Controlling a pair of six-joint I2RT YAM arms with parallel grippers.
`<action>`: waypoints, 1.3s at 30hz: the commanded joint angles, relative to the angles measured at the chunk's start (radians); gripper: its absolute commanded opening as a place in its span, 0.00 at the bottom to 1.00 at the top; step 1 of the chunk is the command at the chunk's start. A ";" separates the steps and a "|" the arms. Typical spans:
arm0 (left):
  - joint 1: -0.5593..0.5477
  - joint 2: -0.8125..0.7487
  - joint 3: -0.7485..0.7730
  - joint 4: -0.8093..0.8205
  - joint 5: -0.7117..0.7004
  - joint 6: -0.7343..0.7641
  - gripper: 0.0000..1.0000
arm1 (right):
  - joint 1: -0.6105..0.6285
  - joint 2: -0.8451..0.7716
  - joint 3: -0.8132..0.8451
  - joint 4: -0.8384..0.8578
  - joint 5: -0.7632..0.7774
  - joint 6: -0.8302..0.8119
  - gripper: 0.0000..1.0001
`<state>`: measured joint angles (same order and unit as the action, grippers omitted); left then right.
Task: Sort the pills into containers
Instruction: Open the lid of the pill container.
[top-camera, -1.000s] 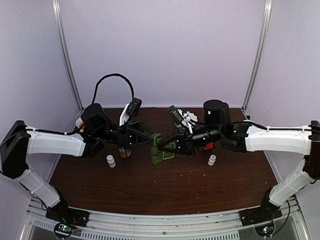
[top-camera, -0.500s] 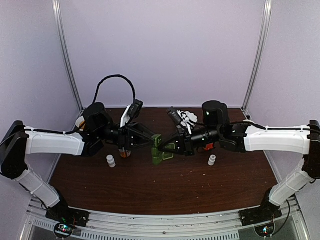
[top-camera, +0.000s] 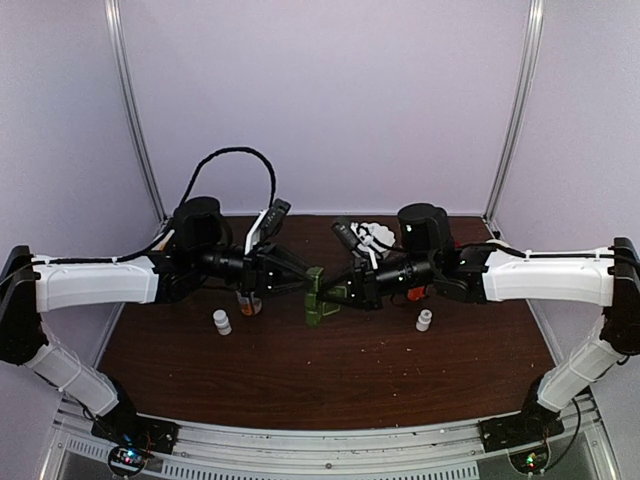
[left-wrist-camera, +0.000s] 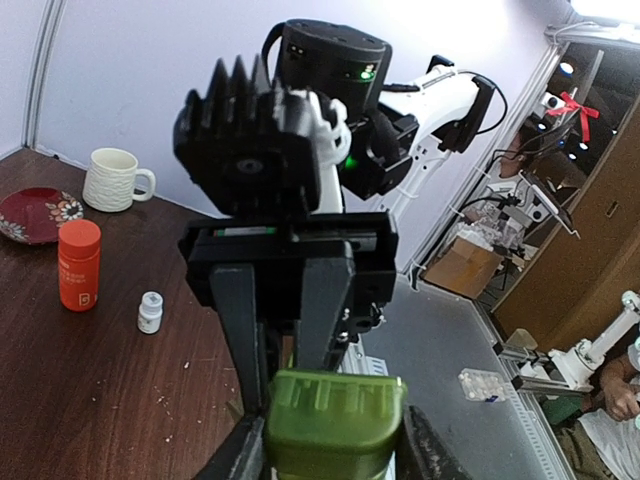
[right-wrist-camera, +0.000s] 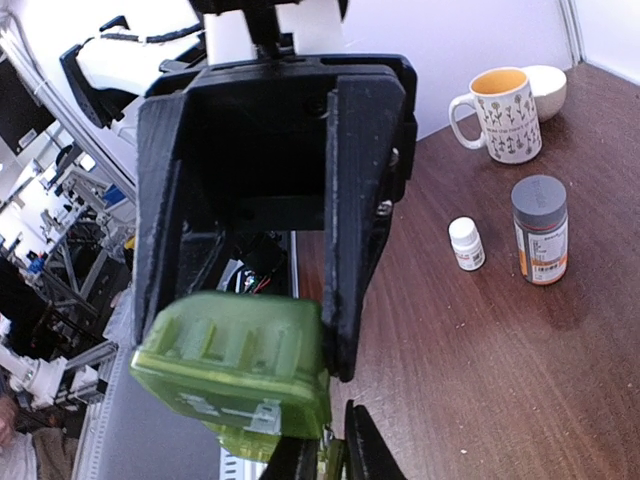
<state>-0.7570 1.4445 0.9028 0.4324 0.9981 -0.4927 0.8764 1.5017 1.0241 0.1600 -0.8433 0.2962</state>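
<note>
Left: my left hand (left-wrist-camera: 330, 455) is clenched on the box (left-wrist-camera: 335, 420), one finger on each side; it has closed in on it over the last second
Right: my right hand (right-wrist-camera: 328, 458) comes from the opposite side and grasps the box in a narrow pinch on a thin edge, fingertips almost together
Box: held between my two hands, at the fingertips of both, ribbed lid towards my right wrist; I cannot tell whether its low end rests on the table (top-camera: 330, 385)
Change: my left arm has reached further out, both wrists have crept away from me, and the box now stands more on edge than a second ago
Meaning: I judge the box is now braced firmly enough to work a lid; with both hands busy, no pill can be moved yet
Pills: I cannot pick any out, in the cells or near either hand
Under left wrist: grey-capped bottle (right-wrist-camera: 540, 230), with a white bottle (right-wrist-camera: 466, 243) just beside it, both apart from the box
Under right wrist: orange bottle (left-wrist-camera: 79, 265) and a second white bottle (left-wrist-camera: 150, 312), near each other
Beyond left hand: flowered mug (right-wrist-camera: 497, 110) at the far edge
Beyond right hand: ribbed mug (left-wrist-camera: 115, 180) beside a red plate (left-wrist-camera: 30, 215)
</note>
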 joint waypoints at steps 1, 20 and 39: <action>-0.019 -0.005 0.019 -0.042 -0.080 0.037 0.04 | 0.012 0.002 0.037 0.049 0.026 0.012 0.17; -0.015 -0.014 0.013 -0.038 -0.155 -0.017 0.04 | -0.030 -0.127 -0.032 -0.059 0.192 -0.073 0.63; -0.016 0.018 -0.021 0.198 -0.066 -0.172 0.07 | -0.006 -0.094 -0.027 -0.048 0.146 -0.102 0.70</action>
<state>-0.7677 1.4612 0.8913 0.5304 0.8848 -0.6327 0.8772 1.4033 0.9958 0.0917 -0.6621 0.2035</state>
